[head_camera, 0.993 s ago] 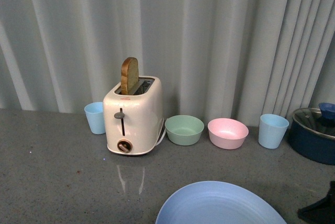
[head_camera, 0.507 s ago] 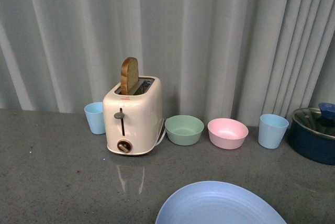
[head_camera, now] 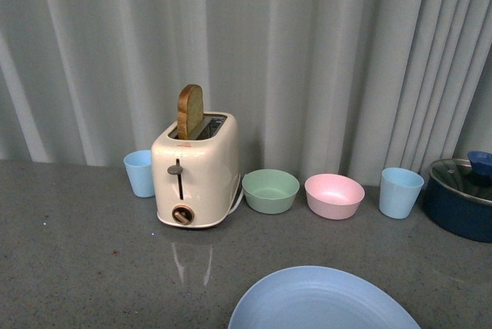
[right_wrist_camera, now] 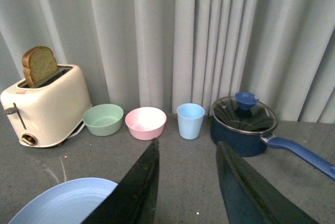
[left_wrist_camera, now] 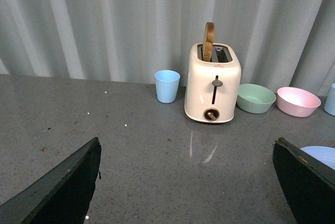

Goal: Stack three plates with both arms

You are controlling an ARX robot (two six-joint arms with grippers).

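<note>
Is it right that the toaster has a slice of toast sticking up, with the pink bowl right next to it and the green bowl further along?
Not quite. The bowls are swapped: the green bowl sits right next to the toaster, and the pink bowl is further along. The front view shows this. The slice of toast does stick up from the toaster.

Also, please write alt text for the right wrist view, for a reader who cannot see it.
The open right gripper hangs empty above a grey counter, a light blue plate beside it. Behind stand a toaster, two bowls, a cup and a lidded blue pot.
</note>
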